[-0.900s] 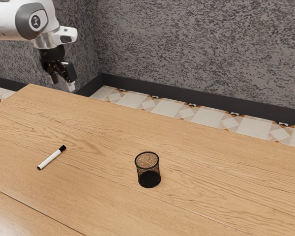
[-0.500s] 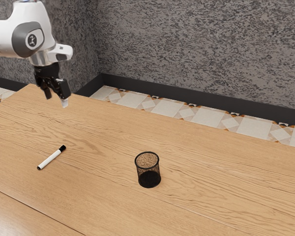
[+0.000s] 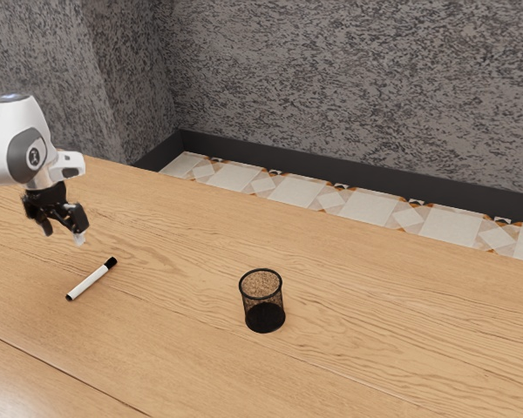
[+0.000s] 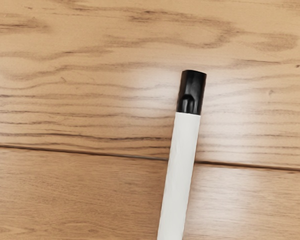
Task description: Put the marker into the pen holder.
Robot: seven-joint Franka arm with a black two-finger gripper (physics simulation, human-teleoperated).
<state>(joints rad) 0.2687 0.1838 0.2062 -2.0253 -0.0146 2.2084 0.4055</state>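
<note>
Okay, we have the gripper (image 3: 62, 233) above the table (image 3: 375, 348), released, its two fingers standing apart. We see the marker (image 3: 90, 281) lying flat on the wood near the gripper, below it, white body and black cap (image 4: 192, 95). In the wrist view we get it across a seam (image 4: 240, 165). We have the holder (image 3: 263, 305) upright, black mesh, well apart from the marker, toward the exterior view's right.
</note>
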